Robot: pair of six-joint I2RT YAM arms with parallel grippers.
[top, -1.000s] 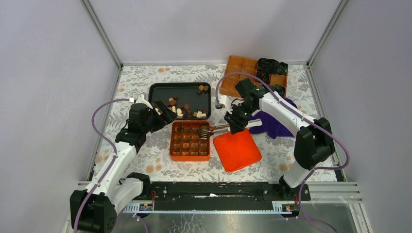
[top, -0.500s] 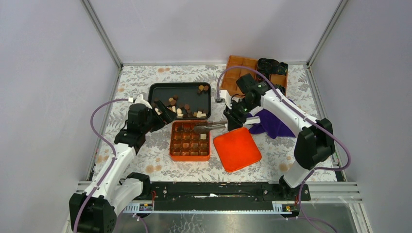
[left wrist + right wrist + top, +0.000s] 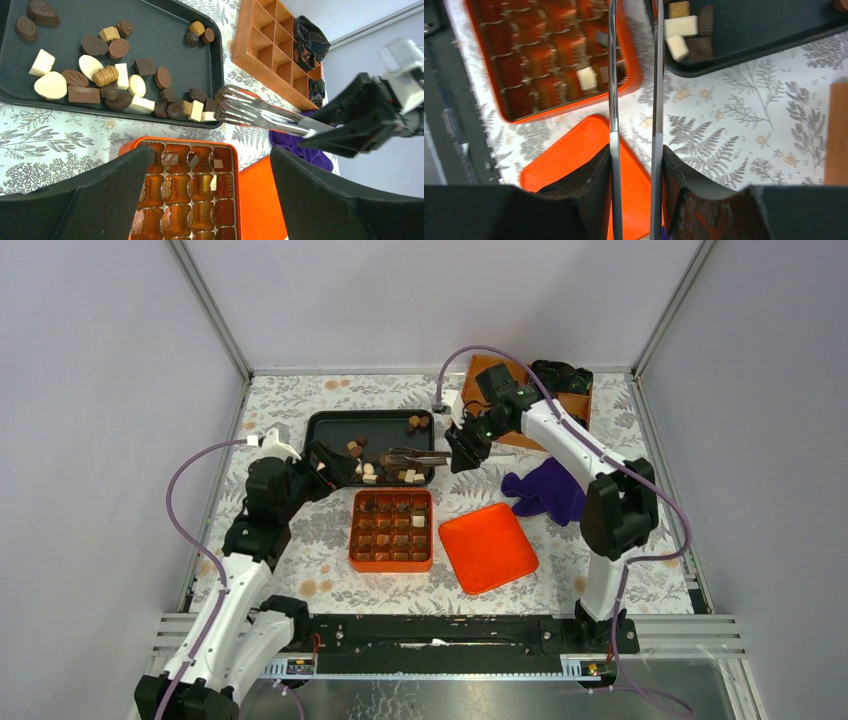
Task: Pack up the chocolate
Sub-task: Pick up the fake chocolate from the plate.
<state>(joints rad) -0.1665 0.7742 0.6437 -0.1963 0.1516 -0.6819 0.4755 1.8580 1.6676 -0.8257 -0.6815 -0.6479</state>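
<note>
Loose dark, light brown and white chocolates [image 3: 365, 468] lie in a black tray [image 3: 385, 430]; they show close up in the left wrist view [image 3: 105, 75]. An orange compartment box [image 3: 352, 530] in front of the tray holds a few pieces [image 3: 170, 158], one of them white [image 3: 586, 78]. My right gripper [image 3: 462, 448] is shut on metal tongs [image 3: 415, 455]. The tong tips hang over the tray's near right corner [image 3: 225, 102], and I see nothing between them. My left gripper [image 3: 335, 462] is open and empty at the tray's near left edge.
The orange lid [image 3: 487, 547] lies right of the box. A purple cloth [image 3: 545, 490] is bunched further right. A wooden divider box [image 3: 260, 40] with black-and-green bundles [image 3: 560, 375] stands at the back right, partly behind my right arm.
My right arm has swung the tongs from over the orange box back and left to over the black tray. My left gripper has risen slightly.
</note>
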